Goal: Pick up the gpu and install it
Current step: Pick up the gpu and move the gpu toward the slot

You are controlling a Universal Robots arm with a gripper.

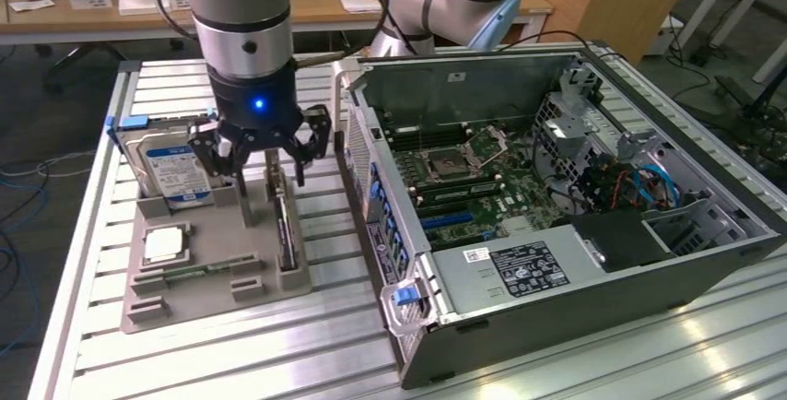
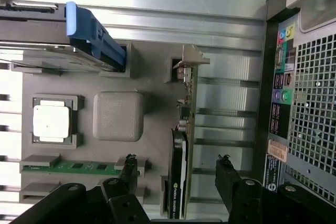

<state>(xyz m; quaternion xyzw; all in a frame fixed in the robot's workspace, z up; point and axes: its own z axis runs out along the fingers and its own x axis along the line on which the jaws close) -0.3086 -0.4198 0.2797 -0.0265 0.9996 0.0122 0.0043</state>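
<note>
Gpu (image 2: 185, 103) stands edge-on in the grey holder (image 2: 152, 129), your spread pincer (image 2: 177, 162) flanking it. Height looks uncertain: come down crooked and a finger could strike the holder, tilting the card.

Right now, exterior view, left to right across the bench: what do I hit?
hard drive → gpu → computer case rear wall → CPU socket → blue cables. Gripper hangs above the gpu, overlapping it, so skipped.
</note>
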